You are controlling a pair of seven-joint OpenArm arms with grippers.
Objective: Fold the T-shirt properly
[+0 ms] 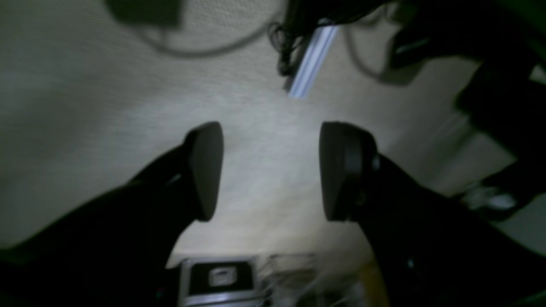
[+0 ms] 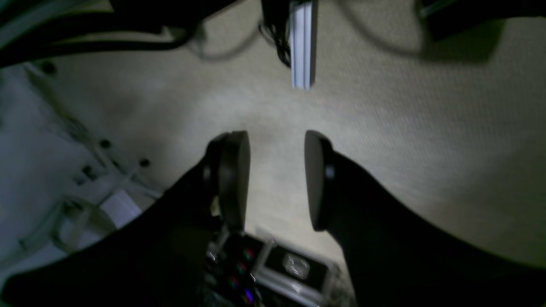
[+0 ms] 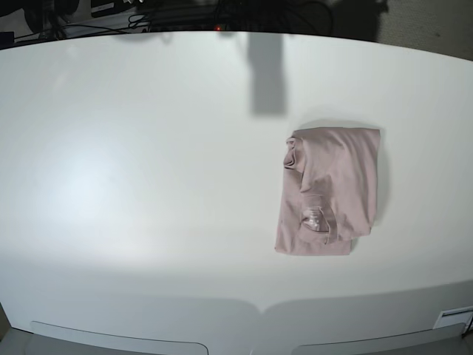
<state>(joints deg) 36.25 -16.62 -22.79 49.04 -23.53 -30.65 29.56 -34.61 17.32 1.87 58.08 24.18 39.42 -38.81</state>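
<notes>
Black left gripper (image 1: 271,170) hangs spread and empty at the left wrist frame's centre; the right wrist view shows the right gripper (image 2: 277,179) likewise parted, grasping nothing. Right of centre in the base view, the T-shirt (image 3: 329,192) lies folded on the table (image 3: 148,185), looking soft and light, best pinched at an edge.

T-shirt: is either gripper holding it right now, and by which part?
Nothing is held. The left gripper and right gripper are open and empty; the T-shirt lies folded on the table.
</notes>
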